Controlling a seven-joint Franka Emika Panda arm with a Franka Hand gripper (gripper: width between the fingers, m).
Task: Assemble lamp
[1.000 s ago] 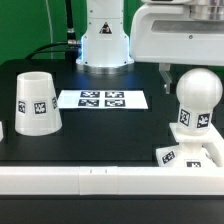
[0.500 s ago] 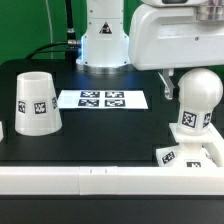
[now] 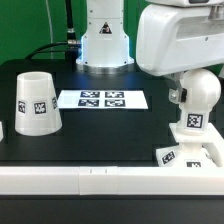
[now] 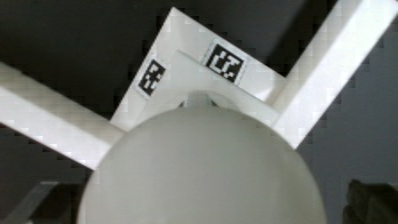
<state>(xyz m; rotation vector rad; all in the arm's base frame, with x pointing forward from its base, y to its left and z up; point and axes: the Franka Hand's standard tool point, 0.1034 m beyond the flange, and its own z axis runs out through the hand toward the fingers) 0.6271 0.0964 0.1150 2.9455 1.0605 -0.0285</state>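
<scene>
The white rounded bulb (image 3: 203,100) stands upright on the flat square base (image 3: 172,156) at the exterior view's right. The tapered shade (image 3: 35,103) stands alone at the exterior view's left. My gripper (image 3: 197,92) is down over the bulb, with one dark finger (image 3: 178,95) beside it. In the wrist view the bulb (image 4: 210,160) fills the space between the two dark fingers (image 4: 50,205), which stand apart on either side. The base (image 4: 187,62) with its tags shows beyond it. The jaws look open around the bulb.
The marker board (image 3: 102,99) lies at the table's middle back. White border rails run along the front (image 3: 90,180) and meet at a corner round the base (image 4: 329,80). The arm's pedestal (image 3: 104,40) stands at the back.
My gripper has turned in place over the bulb. The bulb has turned in place; the base and shade have stayed put.
</scene>
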